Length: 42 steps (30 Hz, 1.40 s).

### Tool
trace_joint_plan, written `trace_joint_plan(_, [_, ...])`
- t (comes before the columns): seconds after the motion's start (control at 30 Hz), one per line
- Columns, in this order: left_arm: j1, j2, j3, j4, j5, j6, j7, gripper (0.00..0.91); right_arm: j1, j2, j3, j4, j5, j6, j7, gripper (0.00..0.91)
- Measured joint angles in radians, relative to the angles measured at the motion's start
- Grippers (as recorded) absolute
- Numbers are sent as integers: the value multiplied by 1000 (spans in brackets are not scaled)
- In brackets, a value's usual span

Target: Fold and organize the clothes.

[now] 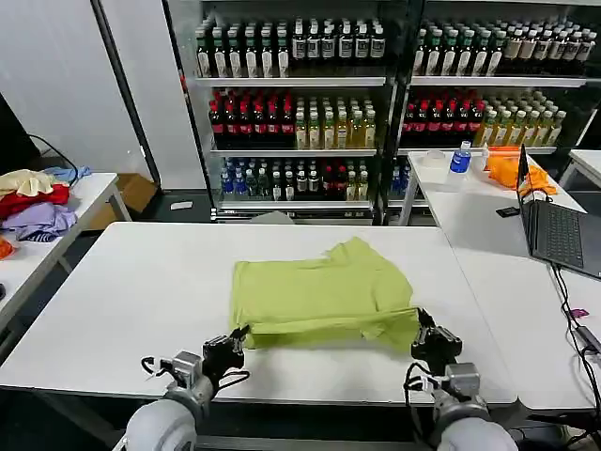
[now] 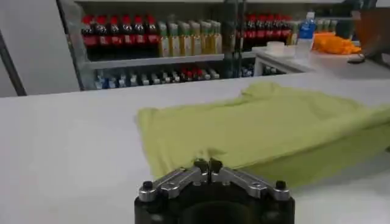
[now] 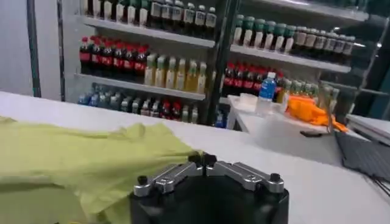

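Black jaws pressed together and holding cloth on both the left gripper (image 1: 237, 336) and right gripper (image 1: 424, 324), each at a near corner of the lime T-shirt (image 1: 324, 291), mid-table (image 1: 131, 282); folded once, further folds likely remain

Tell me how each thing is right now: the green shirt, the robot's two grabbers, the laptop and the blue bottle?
Lime green cotton T-shirt: partly folded, lying on the white table.
Left gripper: jaws shut on the shirt's near left corner.
Right gripper: jaws shut on the shirt's near right corner.
Dark laptop: lid open, on the side table.
White-capped blue plastic bottle: upright, cap on.
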Motion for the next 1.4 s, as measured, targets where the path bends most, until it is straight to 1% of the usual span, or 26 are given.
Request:
trace_joint_plan(0.47, [-112,-39,56,131,26,-17,1,30,164,-6,-83,-183,-43,43,-27,0])
trace_joint_plan(0.77, [-136,-54,60,170,42,-27,-5,30,239,5,-128,-280,-72,68,-36,0])
trace_joint_plan(0.8, [-136,-55,60,172,44,-27,-5,101,246,6,-132,-287,-74,69,-37,0])
trace_joint_plan(0.83, [-137,-55,60,174,45,-27,-5,282,252,7,-135,-296,-77,69,-38,91])
trace_joint_plan(0.87, [-137,-56,60,175,47,-28,-5,534,258,9,-140,-304,-80,69,-39,413])
trace_joint_plan(0.9, [-137,-56,60,176,49,-28,-4,907,264,11,-143,-312,-83,69,-41,907])
trace_joint_plan(1.1, [-130,-56,51,174,55,-29,-2,907,274,19,-154,-336,-97,62,-52,907])
trace_joint_plan(1.4, [-107,-58,27,150,63,-35,-6,907,245,19,-137,-322,-98,66,-62,907])
